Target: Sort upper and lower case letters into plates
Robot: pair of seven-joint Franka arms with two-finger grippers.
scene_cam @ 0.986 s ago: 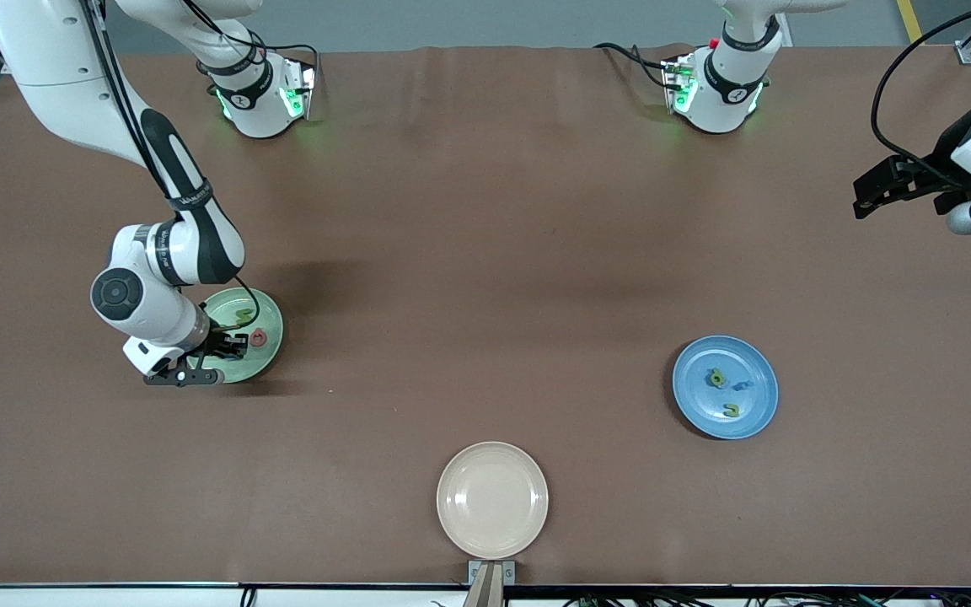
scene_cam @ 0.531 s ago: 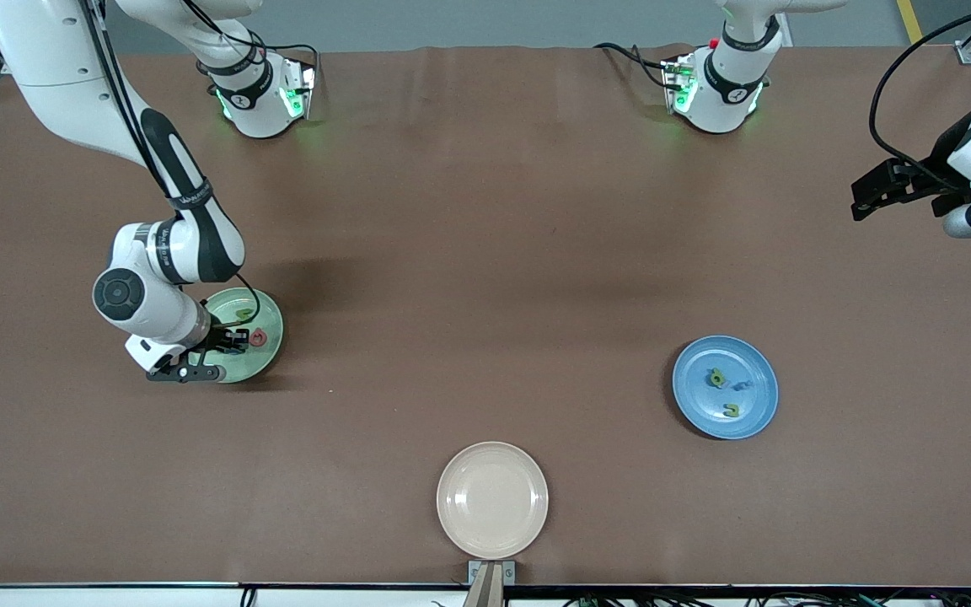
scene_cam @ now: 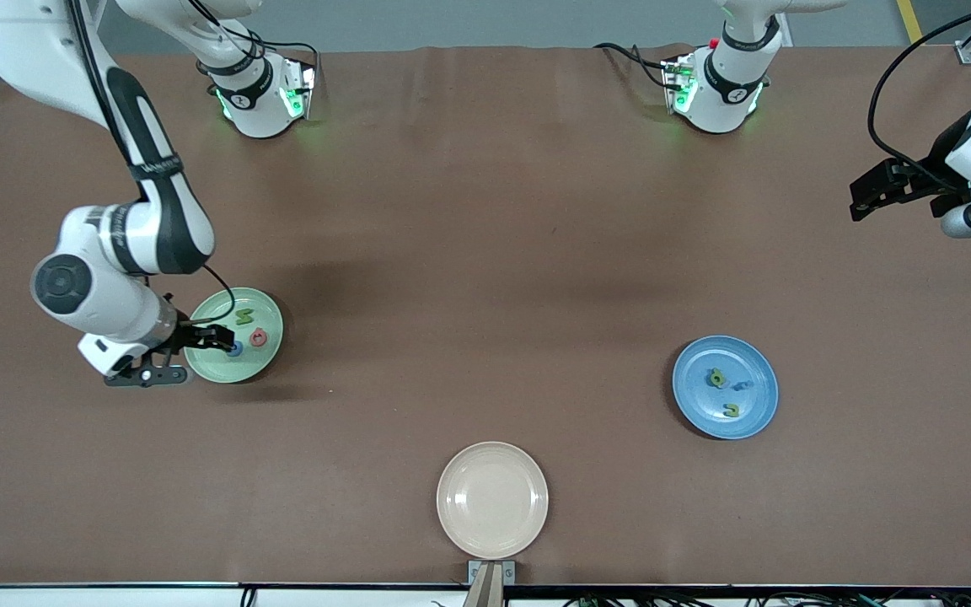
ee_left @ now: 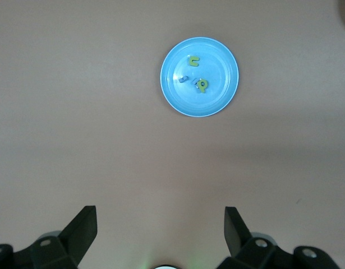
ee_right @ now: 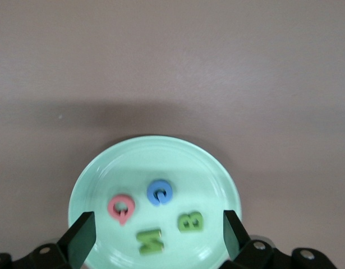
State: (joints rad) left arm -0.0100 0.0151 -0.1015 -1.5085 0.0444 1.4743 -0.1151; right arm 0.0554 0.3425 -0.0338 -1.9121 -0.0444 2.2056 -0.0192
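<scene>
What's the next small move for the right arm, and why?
Probably lift the right gripper clear of the mint green plate: its fingers are open and empty, and the blue letter already lies in the plate beside the pink and green letters.

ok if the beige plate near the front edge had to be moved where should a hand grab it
By its raised rim. The round, shallow cream plate lies flat and empty on the table, nothing beside it, so I'd come down from above and pinch the rim at any point, one finger inside, one outside.

The mint plate [ee_right: 93, 179], just under the right gripper's [ee_right: 154, 235] spread fingers [ee_right: 81, 235], holds pink, blue and two green letters [ee_right: 160, 192]. The blue plate [ee_left: 220, 92], well apart from the left gripper's [ee_left: 161, 230] fingers [ee_left: 235, 227], holds four small letters [ee_left: 193, 60].
</scene>
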